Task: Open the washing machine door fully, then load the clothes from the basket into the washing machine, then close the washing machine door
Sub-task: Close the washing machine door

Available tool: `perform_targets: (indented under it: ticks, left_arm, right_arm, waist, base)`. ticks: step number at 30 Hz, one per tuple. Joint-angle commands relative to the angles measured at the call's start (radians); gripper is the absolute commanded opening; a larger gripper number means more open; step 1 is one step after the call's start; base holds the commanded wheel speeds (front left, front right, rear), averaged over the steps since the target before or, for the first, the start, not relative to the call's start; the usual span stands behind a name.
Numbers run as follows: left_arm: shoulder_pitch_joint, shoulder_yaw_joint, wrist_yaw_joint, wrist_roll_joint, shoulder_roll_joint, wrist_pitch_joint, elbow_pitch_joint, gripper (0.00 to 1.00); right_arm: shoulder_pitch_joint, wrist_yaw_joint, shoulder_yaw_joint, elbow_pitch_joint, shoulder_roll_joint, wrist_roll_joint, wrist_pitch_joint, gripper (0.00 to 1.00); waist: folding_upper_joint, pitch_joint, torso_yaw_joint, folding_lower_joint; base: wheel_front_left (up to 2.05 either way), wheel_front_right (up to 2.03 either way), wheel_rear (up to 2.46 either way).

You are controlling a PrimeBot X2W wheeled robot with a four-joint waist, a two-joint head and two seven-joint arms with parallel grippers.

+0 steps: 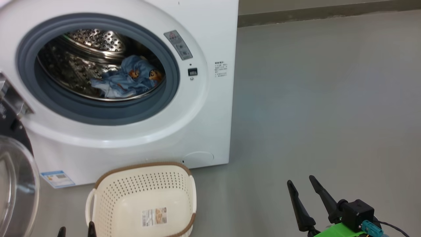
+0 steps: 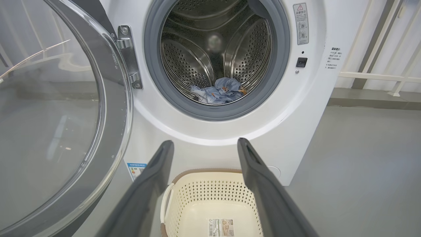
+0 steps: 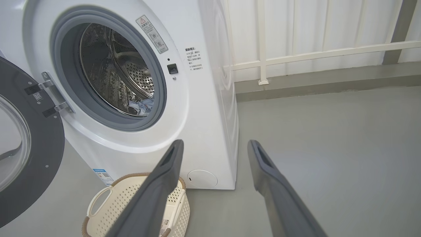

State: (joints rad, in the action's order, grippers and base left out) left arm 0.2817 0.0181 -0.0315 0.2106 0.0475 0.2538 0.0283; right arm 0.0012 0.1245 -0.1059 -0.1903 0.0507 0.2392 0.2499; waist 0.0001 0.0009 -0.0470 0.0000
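Observation:
The washing machine [image 1: 204,108] stands at the left with its drum exposed. Its door [image 1: 16,184] is swung wide to the left on its hinge, as the left wrist view [image 2: 65,115] and right wrist view [image 3: 42,148] also show. Light blue clothes [image 1: 128,80] with orange prints lie at the drum's bottom [image 2: 218,92]. The cream basket [image 1: 144,184] sits on the floor before the machine, holding nothing but its paper label. My left gripper [image 2: 204,142] hangs open over the basket [image 2: 210,194]. My right gripper [image 1: 301,181] is open above bare floor to the basket's right.
Grey floor [image 1: 329,98] stretches wide to the right of the machine. A white railing [image 3: 312,54] and a low grey skirting run along the back wall. The open door juts out at the left beside the basket.

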Motion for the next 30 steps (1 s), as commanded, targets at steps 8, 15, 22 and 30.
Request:
perform_targets:
  ticks: [8, 15, 22, 30]
  left_arm:
    - [-0.061, 0.032, -0.015, -0.016, 0.003, 0.008, 0.022, 1.0]
    - [-0.067, 0.031, -0.005, -0.009, 0.003, 0.008, 0.032, 1.0]
    - [-0.064, 0.03, 0.0, -0.005, 0.003, 0.008, 0.033, 1.0]
    - [-0.062, 0.026, 0.002, -0.001, 0.003, 0.008, 0.034, 1.0]
  right_arm:
    - [-0.011, 0.006, -0.018, 0.024, -0.001, -0.002, 0.012, 1.0]
    - [-0.011, 0.006, -0.018, 0.03, -0.001, -0.006, 0.012, 1.0]
    - [-0.009, 0.006, -0.017, 0.031, -0.001, -0.009, 0.012, 1.0]
    - [-0.005, 0.006, -0.016, 0.033, -0.001, -0.011, 0.012, 1.0]
  waist:
    - [-0.0001, -0.002, 0.001, 0.0]
    - [-0.0001, 0.001, 0.003, 0.0]
    - [-0.0001, -0.001, 0.009, 0.0]
    - [-0.0001, 0.0, 0.015, 0.0]
  base:
    - [-1.83, 1.83, 0.0]
    - [-0.84, 0.84, 0.0]
    - [-0.07, 0.07, 0.0]
    - [0.0, 0.0, 0.0]
